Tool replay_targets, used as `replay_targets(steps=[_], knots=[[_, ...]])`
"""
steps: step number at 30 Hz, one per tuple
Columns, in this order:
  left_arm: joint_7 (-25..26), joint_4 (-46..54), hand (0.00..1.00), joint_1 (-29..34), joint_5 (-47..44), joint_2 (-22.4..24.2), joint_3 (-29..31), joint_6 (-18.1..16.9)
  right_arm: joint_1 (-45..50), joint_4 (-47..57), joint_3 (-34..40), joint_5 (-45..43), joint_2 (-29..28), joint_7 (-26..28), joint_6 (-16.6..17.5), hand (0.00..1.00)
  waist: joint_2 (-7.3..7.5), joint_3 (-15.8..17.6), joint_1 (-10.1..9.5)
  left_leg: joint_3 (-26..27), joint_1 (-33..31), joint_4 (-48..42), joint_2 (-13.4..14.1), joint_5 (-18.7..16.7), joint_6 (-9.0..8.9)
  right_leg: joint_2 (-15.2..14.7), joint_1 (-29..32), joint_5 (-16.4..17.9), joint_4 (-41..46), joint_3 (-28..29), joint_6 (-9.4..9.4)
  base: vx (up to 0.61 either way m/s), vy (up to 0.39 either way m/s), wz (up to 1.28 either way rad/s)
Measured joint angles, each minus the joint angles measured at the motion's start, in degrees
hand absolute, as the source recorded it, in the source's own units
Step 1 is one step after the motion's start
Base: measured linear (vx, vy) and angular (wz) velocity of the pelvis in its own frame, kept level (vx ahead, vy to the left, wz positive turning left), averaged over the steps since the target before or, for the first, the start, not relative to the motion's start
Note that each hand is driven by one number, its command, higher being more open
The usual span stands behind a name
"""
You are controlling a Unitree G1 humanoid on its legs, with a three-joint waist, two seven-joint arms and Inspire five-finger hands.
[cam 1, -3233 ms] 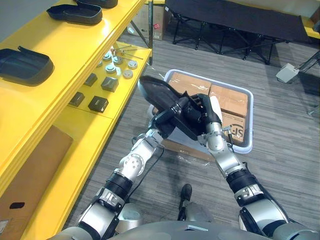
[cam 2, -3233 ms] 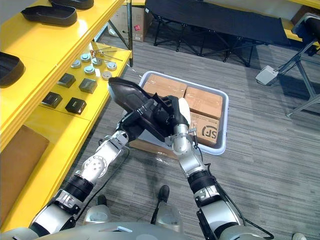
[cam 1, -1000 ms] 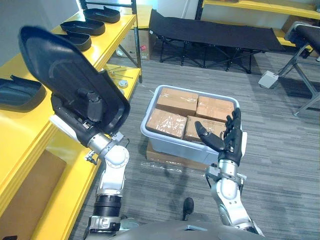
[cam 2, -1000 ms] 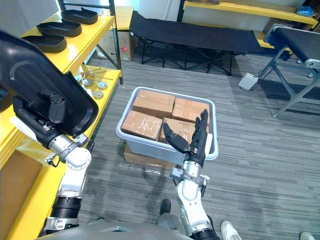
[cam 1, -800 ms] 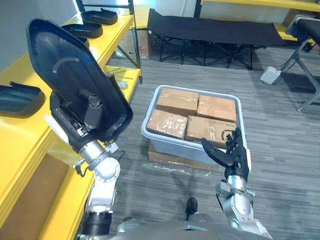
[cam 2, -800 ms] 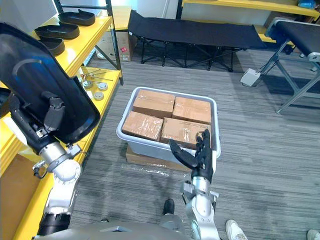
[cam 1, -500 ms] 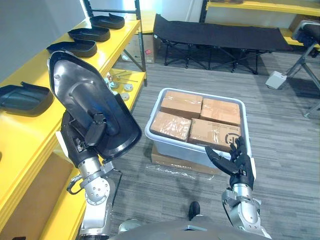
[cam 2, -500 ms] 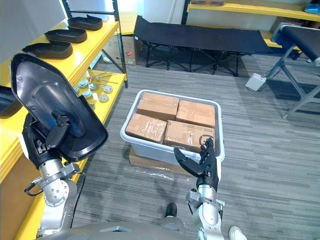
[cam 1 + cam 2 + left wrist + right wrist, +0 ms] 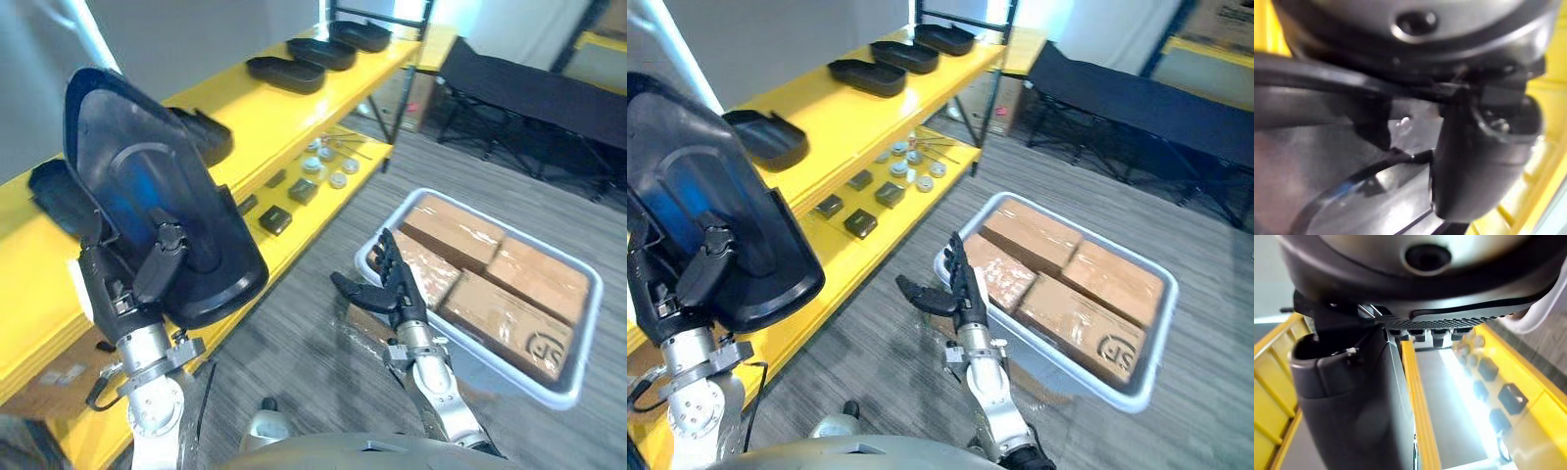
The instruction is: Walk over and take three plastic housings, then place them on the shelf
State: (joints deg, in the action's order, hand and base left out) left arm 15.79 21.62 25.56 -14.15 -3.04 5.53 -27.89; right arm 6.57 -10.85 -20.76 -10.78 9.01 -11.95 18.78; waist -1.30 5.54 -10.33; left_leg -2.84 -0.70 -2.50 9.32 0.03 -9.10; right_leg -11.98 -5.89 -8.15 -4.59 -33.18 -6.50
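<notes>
A large black plastic housing (image 9: 137, 196) stands almost upright at the left, hollow side facing me, level with the yellow shelf (image 9: 245, 113). My left hand (image 9: 149, 279) is shut on its lower edge, thumb over the inside; up close the thumb (image 9: 1476, 161) presses on the glossy housing (image 9: 1327, 166). My right hand (image 9: 390, 286) hangs open and empty in front of the tub, fingers spread. Several more black housings lie on the shelf top, among them one (image 9: 284, 70) far back and one (image 9: 201, 132) just behind the held one.
A grey tub (image 9: 573, 377) of cardboard boxes (image 9: 456, 230) sits on the floor at the right. Small dark blocks and round parts (image 9: 299, 186) lie on the lower shelf board. A black folding cot (image 9: 534, 93) stands at the back.
The camera has swung left, bringing the shelf nearer. My right hand let go of the housing earlier and stays open. My left hand still holds the housing up.
</notes>
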Motion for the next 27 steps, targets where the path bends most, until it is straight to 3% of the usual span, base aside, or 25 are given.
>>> replay_targets(steps=[4, 7, 13, 18, 22, 24, 27], knots=[[-10.2, 2.4, 0.0, 2.0, -10.8, 0.0, -0.4, -1.3, -1.7, 0.0, 0.4, 1.3, 0.2, -0.9, -0.7, 1.0, 0.93, 0.0, -0.47, 0.8, 1.0, -0.1, -0.3, -0.1, 0.16, -0.4, -0.3, 0.0, 0.0, 1.1, -0.06, 0.0, 0.027, -0.1], [-12.7, 4.3, 0.0, 2.0, -10.6, -0.2, -2.1, -1.3, -1.7, 0.0, 1.5, 1.2, 0.9, 0.4, -1.0, 1.0, 0.88, 0.1, 0.22, 3.0, 1.7, -1.7, 0.0, -1.9, 0.53, -0.3, -0.2, 0.1, 0.0, 3.2, 0.03, -0.02, 0.024, -0.39], [-14.0, 4.8, 0.0, 1.8, -10.2, -0.3, -4.2, -1.2, -1.4, 0.2, 2.4, 1.0, 3.7, 3.1, -1.1, 1.0, 0.73, 0.2, 2.76, 4.8, 1.9, -4.6, 1.2, -4.0, 0.29, 0.6, -0.2, 0.5, 0.0, 5.5, 0.24, -0.02, 0.02, -0.22], [-14.7, 4.8, 0.0, 1.0, -9.9, -0.4, -5.7, -0.5, -1.4, 0.6, 2.8, 1.1, 4.3, 6.8, -1.0, 1.0, 0.73, 0.2, 2.51, 5.7, 2.0, -4.3, 1.6, -4.2, 0.15, 1.0, 0.6, 0.5, 0.0, 6.6, 0.59, 0.02, 0.027, -0.08], [-12.8, 4.7, 0.0, 0.8, -9.4, -1.7, -5.8, 3.3, -4.3, 0.6, 0.4, 1.1, 4.7, 9.8, -0.7, 1.0, 0.64, 0.2, 2.38, 6.3, 2.0, -5.6, 1.7, -4.7, -0.05, 1.1, 0.5, 0.1, 0.0, 7.0, 0.12, 0.04, 0.04, -0.09], [-12.1, 3.5, 0.0, 0.8, -6.9, -2.5, -5.8, 5.5, -7.3, 0.6, -1.4, 0.7, 5.4, 10.4, -0.4, 1.0, 0.09, 0.7, 1.86, 5.0, 1.6, -6.9, 1.6, -4.8, 0.18, 1.1, -0.5, 0.1, 0.0, 6.5, 0.13, 0.03, 0.033, 0.22], [-13.2, 1.2, 0.0, 1.0, -6.0, -2.3, -5.5, 6.8, -11.1, 0.5, -2.4, -1.3, 5.5, 10.2, -0.5, 1.0, -2.4, 2.3, 0.82, 0.1, -0.7, -10.3, 1.9, -4.7, 0.32, 2.0, -3.2, 1.3, 0.1, 1.8, 0.47, -0.04, -0.024, 0.73]])
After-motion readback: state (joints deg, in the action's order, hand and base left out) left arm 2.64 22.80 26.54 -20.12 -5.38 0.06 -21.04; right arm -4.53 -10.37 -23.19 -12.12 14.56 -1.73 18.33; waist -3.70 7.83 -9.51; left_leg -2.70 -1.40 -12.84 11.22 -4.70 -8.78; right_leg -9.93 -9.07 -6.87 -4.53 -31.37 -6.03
